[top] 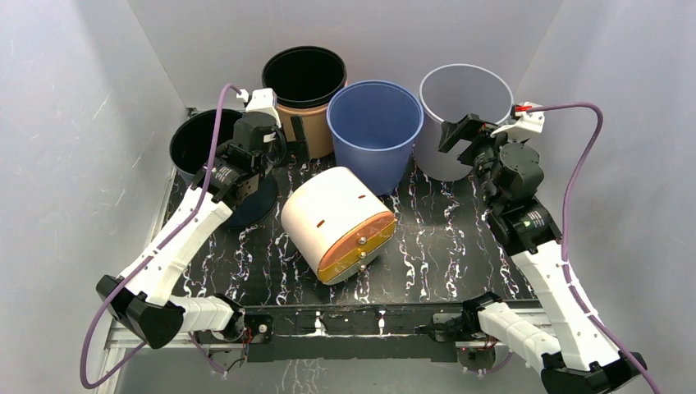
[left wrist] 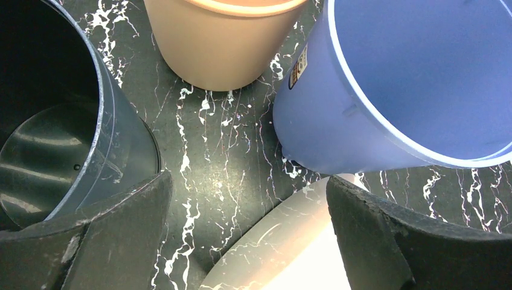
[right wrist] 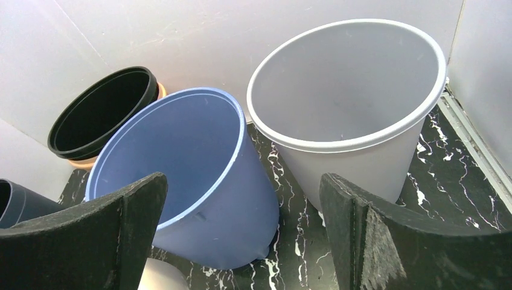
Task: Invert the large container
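Marbled black tabletop (top: 447, 246) carries the cream bin (top: 332, 215), lying on its side at centre, blue bucket (top: 375, 123) at its twelve o'clock. Left hand (left wrist: 247, 241) and right hand (right wrist: 241, 235) gape, grasping nothing. Seemingly half-turned; next, grip both flanks and tip it over.

You have a glossy black tabletop (left wrist: 223, 169), veined white like marble. The blue bucket (left wrist: 314, 121) and the grey bucket (right wrist: 350, 157) look like smooth matt plastic; the dark bucket (left wrist: 48, 151) shines inside. The cream container (top: 328, 209) is smooth plastic too. Your right gripper (right wrist: 243, 181) has rough, grainy black pads (right wrist: 78, 241).
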